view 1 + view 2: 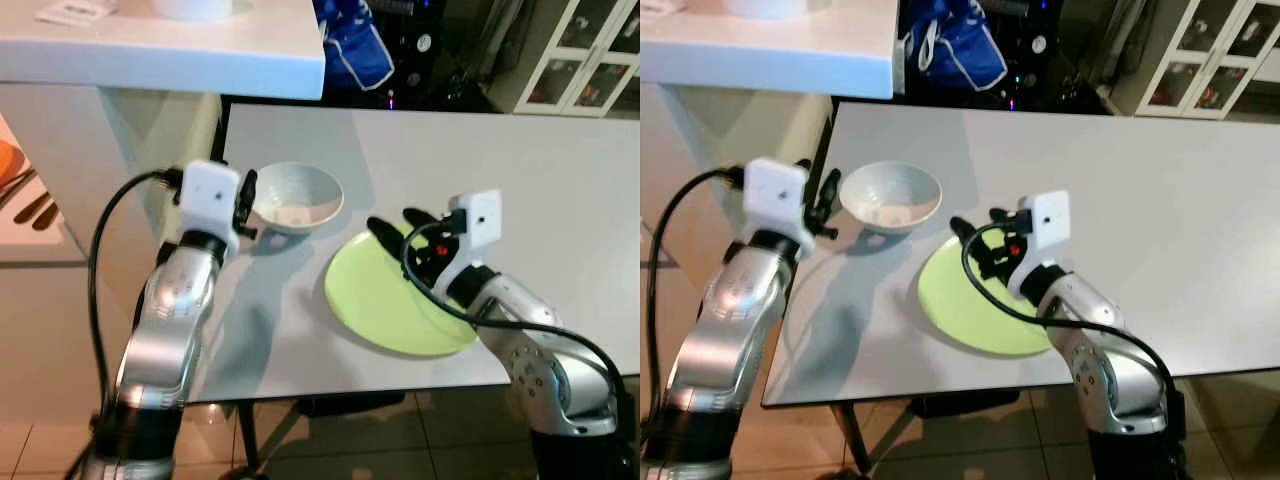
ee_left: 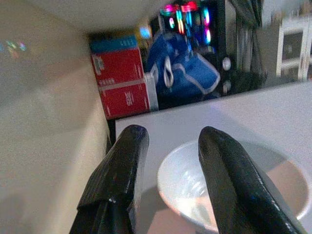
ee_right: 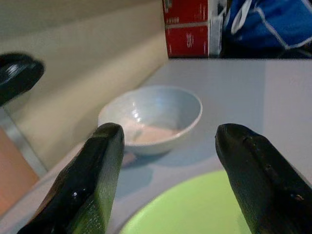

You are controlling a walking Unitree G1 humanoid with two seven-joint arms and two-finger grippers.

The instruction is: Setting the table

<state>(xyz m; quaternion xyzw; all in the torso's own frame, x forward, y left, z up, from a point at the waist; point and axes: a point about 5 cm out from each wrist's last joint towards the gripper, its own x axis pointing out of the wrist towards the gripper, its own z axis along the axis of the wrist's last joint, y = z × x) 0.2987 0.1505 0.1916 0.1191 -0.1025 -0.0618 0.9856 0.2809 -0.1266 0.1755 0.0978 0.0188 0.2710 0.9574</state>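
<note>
A round white ceramic bowl (image 1: 295, 197) sits on the grey rectangular table (image 1: 520, 180) near its left edge, just beside a flat round lime-green plate (image 1: 390, 300) that lies toward the near edge. The left gripper (image 1: 246, 205) hovers at the bowl's left rim, its two black fingers (image 2: 119, 180) parted with nothing between them; the bowl lies directly ahead of it and slightly to its right, so this arm looks the nearer one for any move on the bowl. The right gripper (image 1: 400, 228) hangs over the plate's far edge, fingers spread wide and empty, pointing across toward the bowl, which stands beyond the plate.
</note>
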